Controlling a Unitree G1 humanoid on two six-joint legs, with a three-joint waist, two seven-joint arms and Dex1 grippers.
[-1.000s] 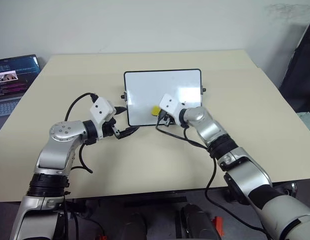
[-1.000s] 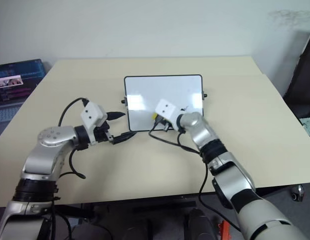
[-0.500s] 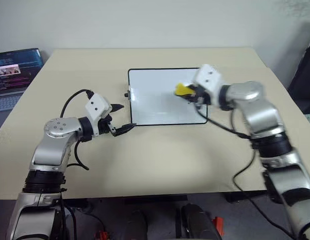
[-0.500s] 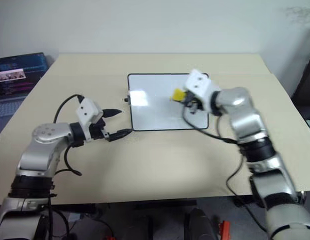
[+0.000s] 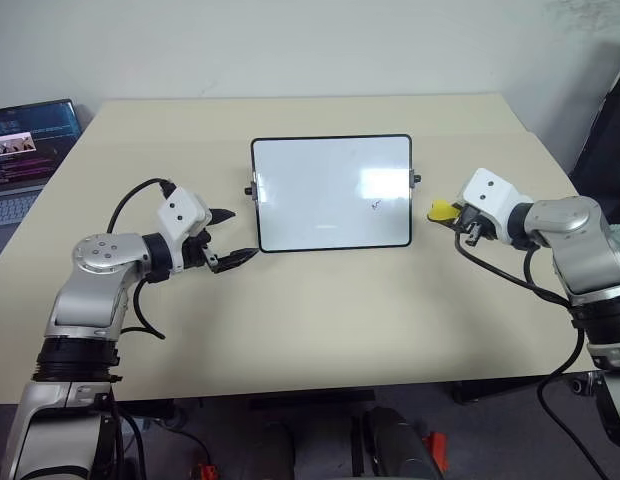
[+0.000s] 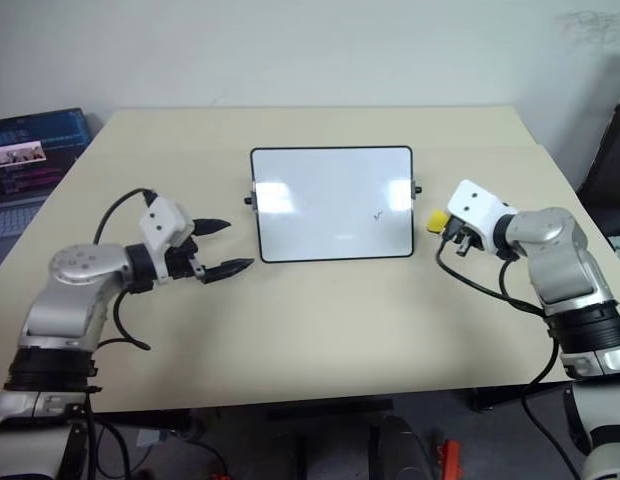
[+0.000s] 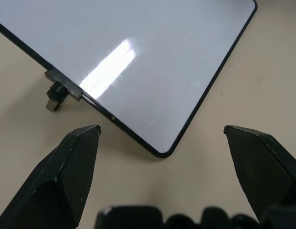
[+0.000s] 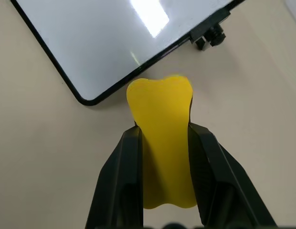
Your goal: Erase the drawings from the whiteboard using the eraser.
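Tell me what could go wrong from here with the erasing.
A small mark remains on the whiteboard, so stopping now may leave the job unfinished. The right gripper holds the eraser off the board's right edge; sweeping back could catch the frame. The left gripper stands open, not bracing, so the board might slide.

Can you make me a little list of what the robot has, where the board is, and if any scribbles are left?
board: whiteboard lying flat on the table
scribbles: one small dark mark near the board's right side
eraser: yellow eraser, off the board's right edge
right hand: right hand shut on the eraser
left hand: left hand open, holding nothing, near the board's left corner
also: laptop at the table's far left
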